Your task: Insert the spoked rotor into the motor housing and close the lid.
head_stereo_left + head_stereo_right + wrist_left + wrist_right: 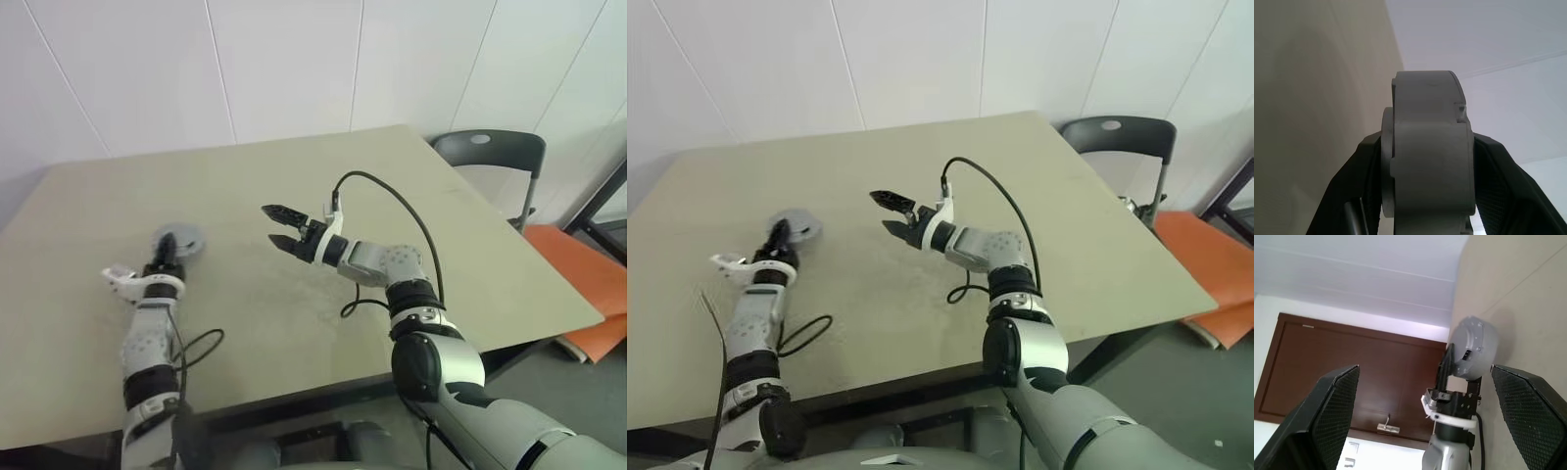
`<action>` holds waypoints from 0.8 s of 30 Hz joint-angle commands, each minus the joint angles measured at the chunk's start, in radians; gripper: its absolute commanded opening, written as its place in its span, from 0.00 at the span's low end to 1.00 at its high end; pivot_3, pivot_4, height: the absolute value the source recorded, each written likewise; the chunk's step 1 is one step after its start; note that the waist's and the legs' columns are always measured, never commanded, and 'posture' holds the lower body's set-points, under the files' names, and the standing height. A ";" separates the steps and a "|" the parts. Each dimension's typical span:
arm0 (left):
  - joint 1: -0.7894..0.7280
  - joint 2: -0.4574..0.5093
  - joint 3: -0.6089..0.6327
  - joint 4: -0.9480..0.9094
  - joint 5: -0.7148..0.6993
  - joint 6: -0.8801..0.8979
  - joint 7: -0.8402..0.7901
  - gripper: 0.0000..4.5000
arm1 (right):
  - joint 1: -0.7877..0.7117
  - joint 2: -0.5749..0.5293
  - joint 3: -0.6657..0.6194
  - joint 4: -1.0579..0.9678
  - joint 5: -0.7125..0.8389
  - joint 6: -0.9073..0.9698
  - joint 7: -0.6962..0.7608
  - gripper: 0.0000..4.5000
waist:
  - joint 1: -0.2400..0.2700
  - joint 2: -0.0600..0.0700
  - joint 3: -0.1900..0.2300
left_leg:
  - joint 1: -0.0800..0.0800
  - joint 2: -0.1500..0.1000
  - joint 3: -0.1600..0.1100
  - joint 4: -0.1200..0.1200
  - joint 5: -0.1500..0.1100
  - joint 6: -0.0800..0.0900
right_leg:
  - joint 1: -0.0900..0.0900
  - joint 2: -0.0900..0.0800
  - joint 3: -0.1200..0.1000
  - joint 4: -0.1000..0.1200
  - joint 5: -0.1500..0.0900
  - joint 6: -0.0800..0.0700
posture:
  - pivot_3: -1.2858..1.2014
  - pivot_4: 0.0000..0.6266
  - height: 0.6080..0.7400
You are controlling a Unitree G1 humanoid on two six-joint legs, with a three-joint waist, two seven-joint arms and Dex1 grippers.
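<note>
On the robot's left, the left gripper point(168, 245) reaches forward low over the surface point(294, 186), and its two black fingers point(1359, 191) pinch a round silvery can from either side; this appears to be the motor housing point(181, 240), seen edge-on in the left wrist view as a thick grey drum between the pads. Its flat faces point up and down, so its round axis stands roughly upright, across the line of the fingers. Whether it rests on the surface or hangs just above it I cannot tell. Further right, near the middle of the surface, the right gripper point(277, 227) points toward the left arm with its jaws spread wide and nothing between them; in the right wrist view the housing sits between its two open fingers but well apart from them. The left arm is therefore the one on the part, and the right gripper faces it across bare surface. The spoked rotor cannot be made out separately, so I judge it is either already inside the can or hidden.
</note>
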 commanded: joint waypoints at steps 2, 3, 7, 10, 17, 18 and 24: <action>-0.063 0.088 0.053 0.111 0.088 -0.179 -0.059 0.53 | 0.005 0.067 0.023 -0.072 0.031 0.016 0.031 0.99 | -0.001 -0.001 0.000 | 0.000 0.000 0.000 0.000 0.000 0.000 | 0.000 0.000 0.000 0.000 0.000 0.000 | 0.52 0.00 1.00; -0.072 0.099 0.060 0.139 0.098 -0.199 -0.068 0.53 | 0.007 0.067 0.026 -0.077 0.032 0.018 0.032 0.99 | -0.001 -0.001 0.000 | 0.000 0.000 0.000 0.000 0.000 0.000 | 0.000 0.000 0.000 0.000 0.000 0.000 | 0.52 0.00 1.00; -0.100 0.143 0.085 0.260 0.131 -0.259 -0.081 0.53 | 0.010 0.066 0.034 -0.087 0.035 0.023 0.035 0.99 | -0.001 -0.001 -0.001 | -0.001 0.000 0.000 0.001 0.000 0.000 | 0.000 -0.001 0.000 0.000 0.000 0.000 | 0.52 0.00 1.00; -0.108 0.154 0.091 0.306 0.150 -0.277 -0.083 0.53 | 0.011 0.064 0.038 -0.088 0.035 0.022 0.035 0.99 | -0.002 -0.001 -0.001 | 0.000 0.000 0.000 0.001 0.000 0.000 | 0.000 -0.001 0.000 0.000 0.000 0.001 | 0.52 0.00 1.00; -0.087 0.164 0.081 0.377 0.220 -0.289 0.031 0.58 | 0.013 0.066 0.046 -0.091 0.035 0.021 0.039 1.00 | -0.005 0.000 -0.001 | 0.005 0.000 0.000 0.001 0.000 0.000 | 0.003 -0.001 0.000 0.003 0.001 0.001 | 0.52 0.00 1.00; -0.082 0.164 0.075 0.371 0.232 -0.281 0.051 0.65 | 0.012 0.067 0.048 -0.091 0.035 0.021 0.039 1.00 | -0.006 0.000 -0.001 | 0.009 0.001 0.000 0.000 0.000 0.000 | 0.007 -0.001 0.000 0.003 0.000 0.001 | 0.52 0.00 1.00; 0.034 0.084 0.023 0.160 0.286 -0.134 0.306 0.99 | 0.012 0.059 0.060 -0.092 0.029 0.020 0.041 1.00 | -0.018 0.002 -0.003 | 0.018 0.001 0.001 -0.001 0.000 0.000 | 0.016 0.001 0.001 0.002 -0.001 0.003 | 0.52 0.00 1.00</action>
